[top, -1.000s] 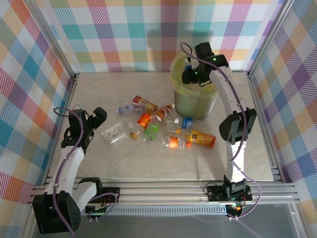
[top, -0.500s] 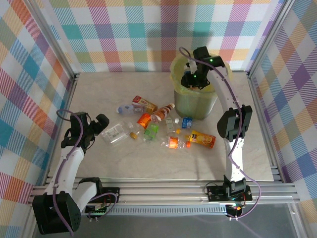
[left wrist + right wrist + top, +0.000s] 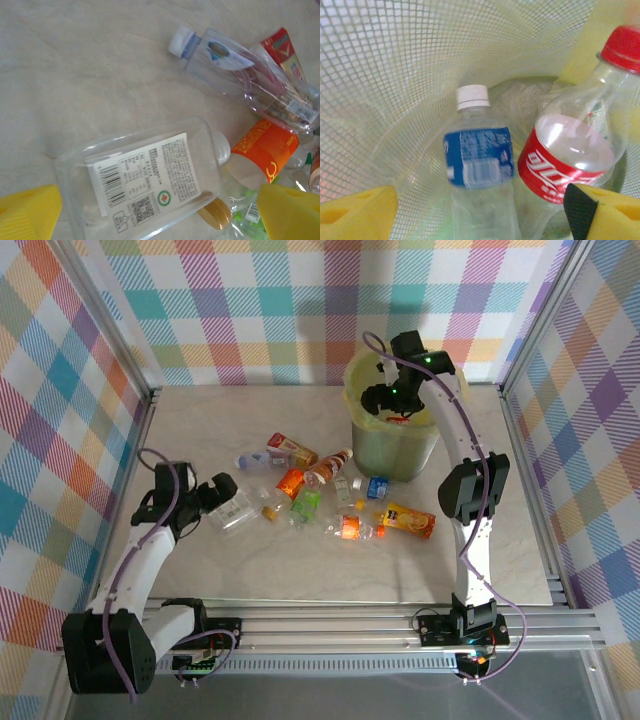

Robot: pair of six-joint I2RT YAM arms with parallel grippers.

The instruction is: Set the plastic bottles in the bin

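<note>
Several crushed plastic bottles (image 3: 305, 502) lie scattered mid-table. My left gripper (image 3: 222, 492) stands open at the pile's left end. Its yellow fingers (image 3: 30, 212) point down toward a flat clear bottle with a white printed label (image 3: 145, 185), (image 3: 230, 508), lying on the table. My right gripper (image 3: 385, 395) is open over the mouth of the yellow-green bin (image 3: 395, 452). Between its spread fingers (image 3: 357, 212) a blue-labelled bottle with a white cap (image 3: 479, 160) appears blurred and loose inside the bin (image 3: 395, 75). A red-labelled bottle with a red cap (image 3: 570, 160) rests beside it.
Right of the flat bottle lie an orange-labelled bottle (image 3: 262, 150), a gold cap (image 3: 215, 212) and a clear white-capped bottle (image 3: 225, 65). An orange-yellow bottle (image 3: 408, 520) lies before the bin. Metal frame rails (image 3: 350, 620) and checked walls enclose the table.
My left arm has swung right and down toward the flat clear bottle. My right gripper has dipped into the bin's mouth and opened, and the blue-labelled bottle is loose.
</note>
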